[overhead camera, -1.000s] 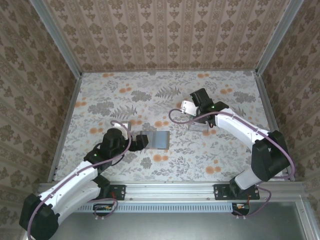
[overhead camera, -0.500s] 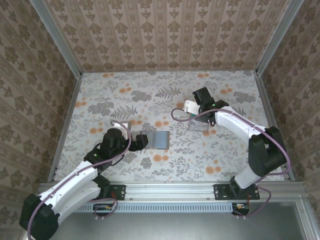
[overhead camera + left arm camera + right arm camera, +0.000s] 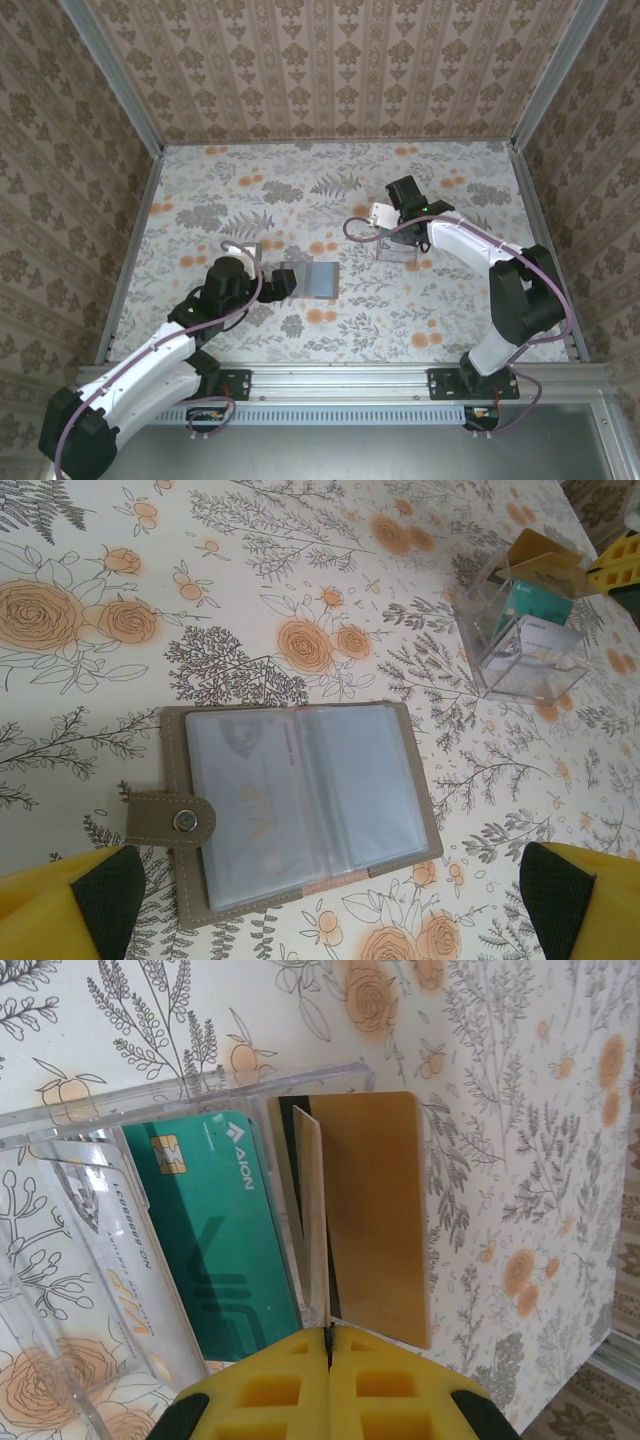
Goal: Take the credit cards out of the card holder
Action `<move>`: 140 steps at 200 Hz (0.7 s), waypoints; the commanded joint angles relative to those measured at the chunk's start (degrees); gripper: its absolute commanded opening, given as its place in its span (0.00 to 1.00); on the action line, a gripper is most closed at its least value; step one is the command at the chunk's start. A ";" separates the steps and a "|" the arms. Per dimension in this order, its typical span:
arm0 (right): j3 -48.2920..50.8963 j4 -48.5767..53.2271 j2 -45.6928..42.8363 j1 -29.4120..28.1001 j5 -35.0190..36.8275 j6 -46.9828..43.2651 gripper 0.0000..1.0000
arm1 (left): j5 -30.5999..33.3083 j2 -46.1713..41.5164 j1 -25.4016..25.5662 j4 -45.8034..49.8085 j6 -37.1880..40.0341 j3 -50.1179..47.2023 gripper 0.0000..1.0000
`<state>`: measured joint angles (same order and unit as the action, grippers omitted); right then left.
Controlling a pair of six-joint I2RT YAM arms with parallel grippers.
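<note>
The card holder (image 3: 300, 800) lies open and flat on the table, taupe outside with bluish-grey clear pockets; a pale card (image 3: 240, 800) lettered in gold shows in its left panel. My left gripper (image 3: 330, 920) hovers just near of it, open, fingers (image 3: 95, 905) wide on either side; from above the card holder (image 3: 310, 279) sits right of that gripper (image 3: 278, 283). My right gripper (image 3: 328, 1345) is shut on a thin credit card (image 3: 314, 1230) seen edge-on, held over the clear box. From above, that card (image 3: 380, 214) hangs under the gripper (image 3: 390, 210).
The clear plastic box (image 3: 90, 1220) holds a green card (image 3: 215, 1240), a gold card (image 3: 375, 1210) and a whitish one. It stands right of centre (image 3: 398, 247), and at the far right in the left wrist view (image 3: 525, 630). Metal rails and patterned walls bound the table.
My right gripper with its card has shifted slightly right over the clear box, and that arm's elbow has swung inward. The left arm and the card holder have not moved.
</note>
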<state>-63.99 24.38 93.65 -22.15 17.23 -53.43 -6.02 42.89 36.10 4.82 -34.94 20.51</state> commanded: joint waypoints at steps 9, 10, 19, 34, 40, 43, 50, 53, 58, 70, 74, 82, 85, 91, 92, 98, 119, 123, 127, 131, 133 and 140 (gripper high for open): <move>-1.15 -0.70 1.28 0.18 0.02 0.43 0.00 | 0.66 -0.45 0.29 1.70 -0.61 -0.65 1.00; -1.19 -0.81 1.32 0.18 0.09 0.43 0.00 | 0.66 -0.44 0.29 1.73 -0.59 -0.65 1.00; -1.02 -2.02 1.69 0.18 0.78 0.66 0.06 | 0.66 -0.37 0.29 1.61 -0.69 -0.65 1.00; -1.09 -4.14 2.67 0.18 1.92 0.96 0.11 | 0.65 -0.35 0.29 1.51 -0.70 -0.74 1.00; -1.35 -4.57 3.22 0.18 2.27 0.96 0.17 | 0.72 -0.37 0.29 1.51 -0.59 -0.74 1.00; -1.58 -4.70 3.54 0.23 2.46 1.04 0.20 | 0.74 -0.36 0.29 1.51 -0.65 -0.74 1.00; -2.23 -4.70 4.20 0.24 2.70 1.37 0.21 | 0.75 -0.36 0.20 1.51 -0.66 -0.74 1.00; -2.54 -4.64 4.43 0.26 2.87 1.54 0.21 | 0.75 -0.36 0.20 1.59 -0.61 -0.74 1.00; -3.07 -4.67 4.92 0.26 3.21 1.72 0.21 | 0.75 -0.36 0.20 1.65 -0.55 -0.74 1.00; -4.14 -4.64 5.90 0.28 4.06 2.13 0.21 | 0.83 -0.36 0.16 1.68 -0.52 -0.74 1.00; -4.59 -4.66 6.22 0.22 4.33 2.31 0.21 | 0.84 -0.36 0.12 1.73 -0.57 -0.74 1.00; -5.11 -4.75 6.62 0.27 4.78 2.60 0.21 | 0.84 -0.30 0.11 1.68 -0.55 -0.74 1.00; -5.26 -4.93 6.83 0.27 4.97 2.63 0.22 | 0.84 -0.27 0.11 1.70 -0.57 -0.76 1.00; -5.43 -5.53 6.97 0.25 5.46 2.79 0.22 | 0.83 -0.28 0.03 1.63 -0.57 -0.72 1.00; -5.44 -5.64 7.02 0.30 5.63 2.80 0.22 | 0.84 -0.27 0.03 1.61 -0.57 -0.73 1.00; -5.53 -6.55 7.16 0.35 6.38 2.86 0.22 | 0.87 -0.20 0.00 1.57 -0.53 -0.74 1.00; -5.92 -9.33 7.55 0.82 8.95 3.24 0.26 | 0.75 -0.06 -0.06 1.51 -0.53 -0.74 1.00; -6.09 -9.72 7.63 1.03 9.55 3.54 0.27 | 0.73 0.06 -0.11 1.51 -0.57 -0.74 1.00; -6.42 -9.79 7.68 1.25 9.97 3.92 0.27 | 0.75 0.08 -0.15 1.51 -0.55 -0.74 1.00; -6.72 -9.61 7.63 1.44 10.05 4.29 0.27 | 0.68 0.16 -0.19 1.51 -0.57 -0.74 1.00; -6.82 -9.50 7.63 1.55 9.98 4.47 0.27 | 0.67 0.17 -0.16 1.44 -0.57 -0.74 1.00; -7.03 -9.19 6.99 1.67 9.16 5.16 0.29 | 0.66 0.25 -0.15 1.43 -0.49 -0.74 1.00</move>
<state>-68.29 17.02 100.20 -21.63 23.46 -50.94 -6.00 42.96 36.03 4.82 -34.94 20.47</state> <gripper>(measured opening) 0.268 0.999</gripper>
